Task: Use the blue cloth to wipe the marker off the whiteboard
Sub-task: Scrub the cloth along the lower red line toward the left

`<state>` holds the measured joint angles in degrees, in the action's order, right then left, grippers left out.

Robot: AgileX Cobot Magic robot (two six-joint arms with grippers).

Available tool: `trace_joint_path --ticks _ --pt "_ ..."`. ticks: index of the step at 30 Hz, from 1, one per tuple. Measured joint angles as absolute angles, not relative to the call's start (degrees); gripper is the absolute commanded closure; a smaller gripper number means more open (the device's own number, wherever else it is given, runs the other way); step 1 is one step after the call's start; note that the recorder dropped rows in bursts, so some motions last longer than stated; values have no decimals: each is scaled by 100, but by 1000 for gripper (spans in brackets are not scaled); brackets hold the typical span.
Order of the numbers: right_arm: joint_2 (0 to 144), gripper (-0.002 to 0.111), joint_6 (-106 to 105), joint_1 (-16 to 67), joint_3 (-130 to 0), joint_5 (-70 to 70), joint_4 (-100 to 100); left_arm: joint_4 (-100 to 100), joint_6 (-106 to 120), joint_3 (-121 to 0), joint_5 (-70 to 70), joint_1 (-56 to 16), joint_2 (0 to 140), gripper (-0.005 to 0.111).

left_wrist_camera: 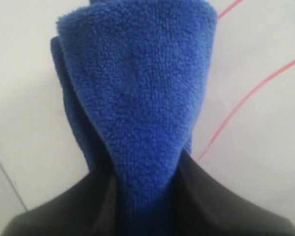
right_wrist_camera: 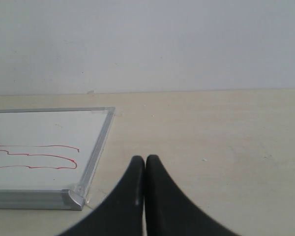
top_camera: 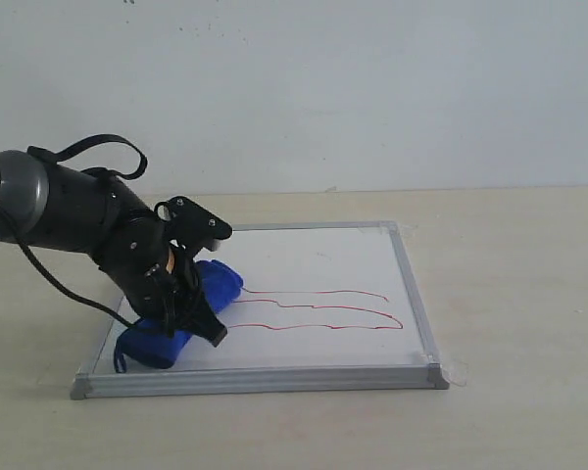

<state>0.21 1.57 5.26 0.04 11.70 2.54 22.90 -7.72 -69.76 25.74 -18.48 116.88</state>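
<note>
The blue cloth, a fuzzy rolled bundle, is pinched between the left fingers and pressed on the near left part of the whiteboard. Red wavy marker lines are seen running right from it. The right fingers are pressed together above the desk.

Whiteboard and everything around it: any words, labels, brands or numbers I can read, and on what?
None: no view shows a readable word, label, brand or number.
The marker on the whiteboard is only wavy red lines, not letters.
The blue cloth shows no printed tag.
</note>
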Motion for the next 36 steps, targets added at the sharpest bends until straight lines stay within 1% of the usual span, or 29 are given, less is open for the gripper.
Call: trace_joint_path --ticks 4,8,10,13,17,19,21,23,28,34,36 --pt "21 108 157 526 4 1170 254 2564 -926 -6965 2452 -1539 11710 103" --pt "21 108 157 526 4 1170 254 2732 -1100 -6965 2307 -888 11723 103" --pt "21 108 157 526 4 1170 254 2744 -1193 -6965 2248 -800 11723 103" --pt "21 108 157 526 4 1170 254 2784 -1203 -6965 2248 -984 11723 103" --pt "21 108 157 526 4 1170 254 2796 -1120 -6965 2383 -1814 11723 103" --pt "21 108 157 526 4 1170 254 2941 -1065 -6965 2530 -1958 11723 103" --pt "21 108 157 526 4 1170 254 3306 -1084 -6965 2831 -1933 11723 103" --pt "21 108 157 526 4 1170 254 3911 -1436 -6955 3159 -1756 11723 103" --pt "21 108 157 526 4 1170 254 4822 -1624 -6758 3350 -1559 11723 103" --pt "21 108 157 526 4 1170 254 5045 -1645 -6583 3174 -1559 11711 103" --pt "21 108 157 526 4 1170 254 4756 -1368 -6574 3121 -1559 11701 103"
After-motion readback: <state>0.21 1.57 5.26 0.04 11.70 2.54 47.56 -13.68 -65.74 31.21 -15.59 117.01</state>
